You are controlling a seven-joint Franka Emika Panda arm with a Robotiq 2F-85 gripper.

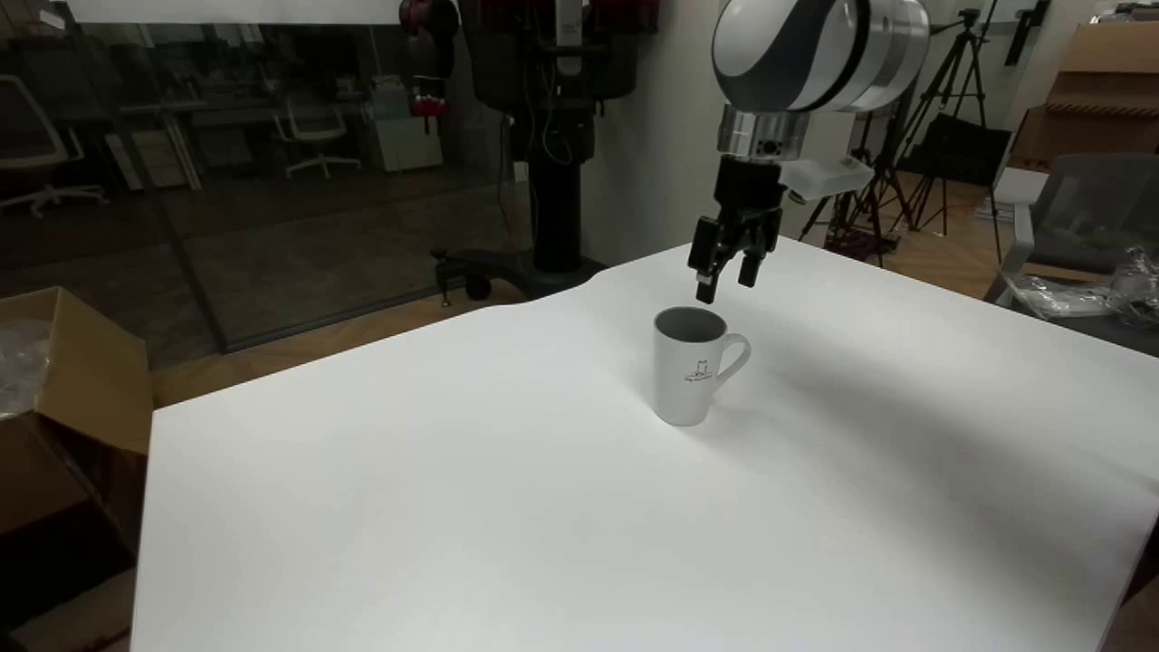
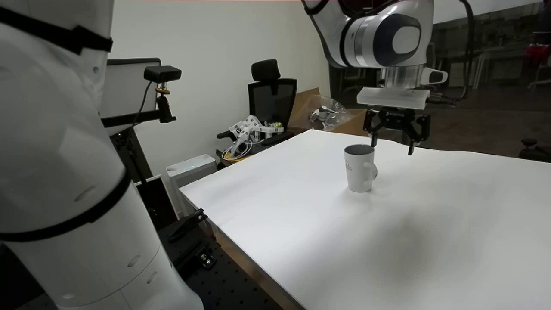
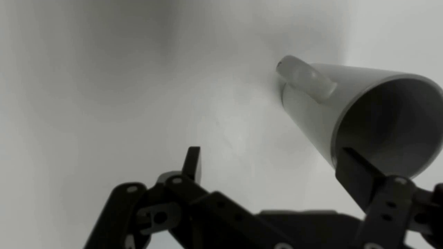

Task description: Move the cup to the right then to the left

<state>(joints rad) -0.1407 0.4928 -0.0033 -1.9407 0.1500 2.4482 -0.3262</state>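
Observation:
The cup (image 1: 679, 376) is a light grey-white mug with a dark interior and a loop handle. It stands upright on the white table in both exterior views (image 2: 356, 172). In the wrist view the cup (image 3: 313, 114) is at the right, its opening towards the camera and its handle at the upper left. My gripper (image 1: 727, 286) is open with nothing between its fingers. It hangs just above and to one side of the cup, also in an exterior view (image 2: 392, 147). In the wrist view the right finger of the gripper (image 3: 270, 150) overlaps the cup's rim; contact cannot be told.
The white table (image 1: 407, 507) fills most of the scene. Open cardboard boxes (image 1: 95, 371) stand beyond its edge. A wheeled stand (image 1: 554, 208) is behind the table. The arm's white base (image 2: 86, 241) stands beside the table's near edge.

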